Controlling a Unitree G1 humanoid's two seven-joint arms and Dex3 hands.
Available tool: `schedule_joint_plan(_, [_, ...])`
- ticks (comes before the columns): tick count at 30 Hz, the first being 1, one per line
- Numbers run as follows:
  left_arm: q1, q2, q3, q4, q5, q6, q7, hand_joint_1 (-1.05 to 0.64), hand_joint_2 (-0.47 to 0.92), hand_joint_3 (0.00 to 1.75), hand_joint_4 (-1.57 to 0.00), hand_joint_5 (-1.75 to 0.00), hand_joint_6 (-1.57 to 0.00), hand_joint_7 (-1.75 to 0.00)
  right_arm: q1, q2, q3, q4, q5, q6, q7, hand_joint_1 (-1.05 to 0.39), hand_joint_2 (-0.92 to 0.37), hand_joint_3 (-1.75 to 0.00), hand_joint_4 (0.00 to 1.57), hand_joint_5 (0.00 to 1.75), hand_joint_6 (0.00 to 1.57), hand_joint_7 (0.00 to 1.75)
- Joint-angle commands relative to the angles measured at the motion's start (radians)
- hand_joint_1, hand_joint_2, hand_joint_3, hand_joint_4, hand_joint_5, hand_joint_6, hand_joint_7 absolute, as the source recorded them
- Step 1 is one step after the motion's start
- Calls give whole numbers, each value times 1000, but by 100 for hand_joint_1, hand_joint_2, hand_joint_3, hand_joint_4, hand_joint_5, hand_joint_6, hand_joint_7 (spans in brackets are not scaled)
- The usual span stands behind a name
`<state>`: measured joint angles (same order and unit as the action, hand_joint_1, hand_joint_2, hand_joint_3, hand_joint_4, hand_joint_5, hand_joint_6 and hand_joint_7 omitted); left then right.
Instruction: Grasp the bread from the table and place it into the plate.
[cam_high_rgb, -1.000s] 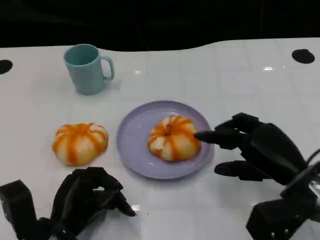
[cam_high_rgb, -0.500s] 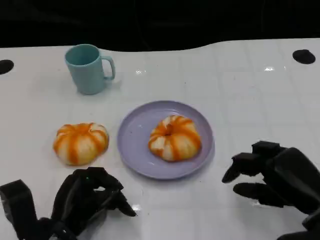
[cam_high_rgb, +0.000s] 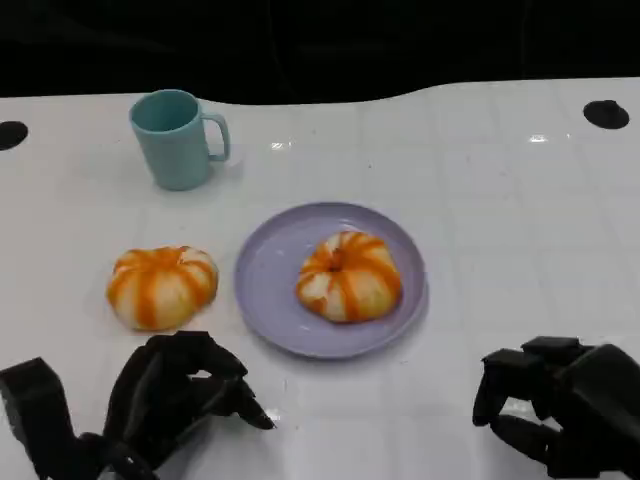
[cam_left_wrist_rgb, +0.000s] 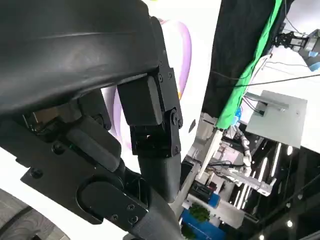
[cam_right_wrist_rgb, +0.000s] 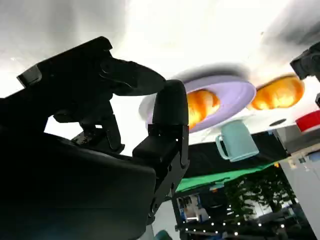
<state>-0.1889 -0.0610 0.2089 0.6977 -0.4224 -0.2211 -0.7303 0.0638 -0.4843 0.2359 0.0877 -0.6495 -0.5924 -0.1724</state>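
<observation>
Your right hand (cam_high_rgb: 555, 412) sits low at the near right of the table (cam_high_rgb: 520, 200), well apart from the plate (cam_high_rgb: 270, 270), holding nothing; its fingers look loosely curled rather than spread, though its edge-of-frame position in the head view makes that hard to judge. One bun (cam_high_rgb: 349, 276) lies inside the plate, towards its right half, so that placement looks done. Your left hand (cam_high_rgb: 180, 395) rests at the near left with fingers curled in on nothing. Just beyond it, a second bun (cam_high_rgb: 161, 286) lies on the table, beside the plate's left rim but apart from it. A teal mug (cam_high_rgb: 178, 137) stands farther back, clear of both.

If this second bun is also to go in, the next move falls to your left hand: unfurl the fingers, reach forward over the bun, close around its sides, then carry it right to the bare left part of the plate.
</observation>
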Motion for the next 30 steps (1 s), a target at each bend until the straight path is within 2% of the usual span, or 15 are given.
schedule_joint_plan(1, [-8, 19, 8, 7, -2, -4, -6, -105, 67, 1, -157, -59, -157, -31, 8, -3, -14, 38, 10, -33, -24, -16, -60, -100, 77, 170, 71, 131])
schedule_joint_plan(4, [-8, 21, 8, 9, -2, -5, -5, -105, 67, 0, -157, -59, -157, -31, -2, 13, -9, 85, -15, -64, -84, -14, -56, -105, 80, 167, 77, 128])
schedule_joint_plan(10, [-9, 25, 6, 9, 1, -7, -5, -105, 67, 0, -157, -59, -157, -31, -52, 44, 4, 193, -62, -117, -207, -15, -48, -116, 83, 174, 73, 150])
schedule_joint_plan(15, [-16, 26, 9, 17, -7, 4, -11, -105, 67, 0, -157, -58, -157, -31, -87, 52, 14, 250, -97, -125, -264, -17, -47, -119, 85, 175, 72, 153])
schedule_joint_plan(21, [-17, 27, 6, 20, -1, -6, -6, -105, 66, 0, -157, -58, -157, -31, -113, 46, 22, 294, -109, -143, -299, -16, -44, -119, 85, 175, 73, 149])
schedule_joint_plan(30, [-13, 28, 9, 22, 0, -8, -2, -105, 67, 0, -157, -60, -157, -33, -108, 45, 25, 300, -93, -154, -292, -16, -48, -114, 83, 173, 76, 139])
